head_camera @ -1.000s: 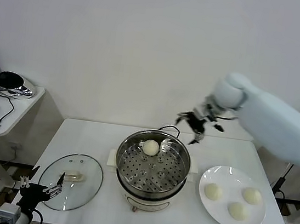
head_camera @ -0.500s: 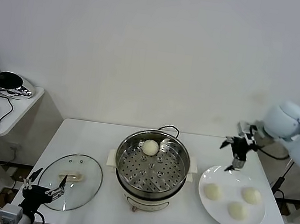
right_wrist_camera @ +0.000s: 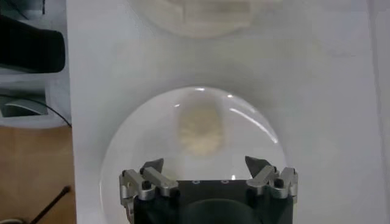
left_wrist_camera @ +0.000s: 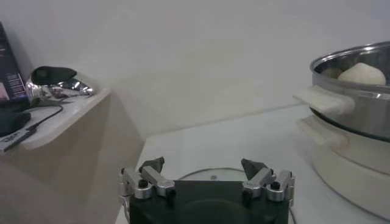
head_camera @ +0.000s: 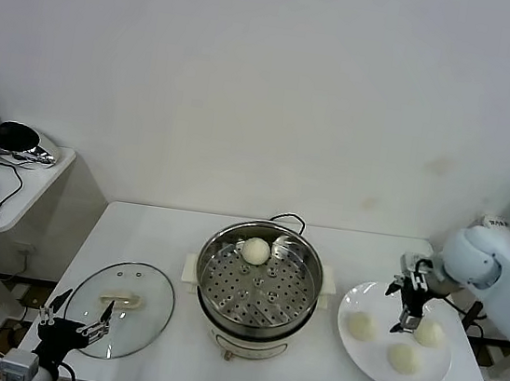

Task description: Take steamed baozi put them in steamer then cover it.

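- since a second earlier the right gripper (head_camera: 406, 307) had swung from behind the steamer (head_camera: 259, 285) across to the white plate (head_camera: 395, 337) and come down over it; nothing else on the table had moved.
- it hung some way above the plate, between the three steamed baozi (head_camera: 362, 326) lying there, its jaws spread wide and empty.
- a fourth bun (head_camera: 256, 251) sat on the perforated tray inside the steamer, toward the back rim.
- the steamer stood mid-table, uncovered, with its black cord trailing behind.
- the cover (head_camera: 120, 308) lay flat on the table to the robot's left of the steamer, handle up, well apart from the pot.
- the left gripper (head_camera: 74, 324) waited well above the near edge of the cover, jaws wide apart, holding nothing.
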### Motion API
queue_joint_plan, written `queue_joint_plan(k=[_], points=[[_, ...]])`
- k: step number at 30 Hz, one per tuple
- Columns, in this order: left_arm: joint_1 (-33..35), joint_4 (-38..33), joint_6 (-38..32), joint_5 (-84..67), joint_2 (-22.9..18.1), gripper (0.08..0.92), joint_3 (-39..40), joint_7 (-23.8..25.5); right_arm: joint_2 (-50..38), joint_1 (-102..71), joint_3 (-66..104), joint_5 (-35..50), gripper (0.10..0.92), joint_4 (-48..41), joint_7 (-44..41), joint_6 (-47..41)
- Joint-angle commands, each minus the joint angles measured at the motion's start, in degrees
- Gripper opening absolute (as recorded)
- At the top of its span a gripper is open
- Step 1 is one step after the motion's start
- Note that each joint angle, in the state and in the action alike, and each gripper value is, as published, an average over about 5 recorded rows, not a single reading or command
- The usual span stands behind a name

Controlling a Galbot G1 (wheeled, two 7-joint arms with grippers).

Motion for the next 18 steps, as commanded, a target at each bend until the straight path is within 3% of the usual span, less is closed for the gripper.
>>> queue_joint_plan(k=[1, 18], points=[[-0.16, 0.31, -0.02, 0.59, 0.54, 0.823, 0.23, 0.09, 3.46, -4.96, 2.18, -2.32, 0.823, -2.93, 3.36, 1.45], [-0.10, 1.31, -0.35, 0.67, -0.02, 0.823, 0.40, -0.03, 8.30, -5.35, 0.69, -5.97, 0.823, -7.37, 5.64, 5.44]])
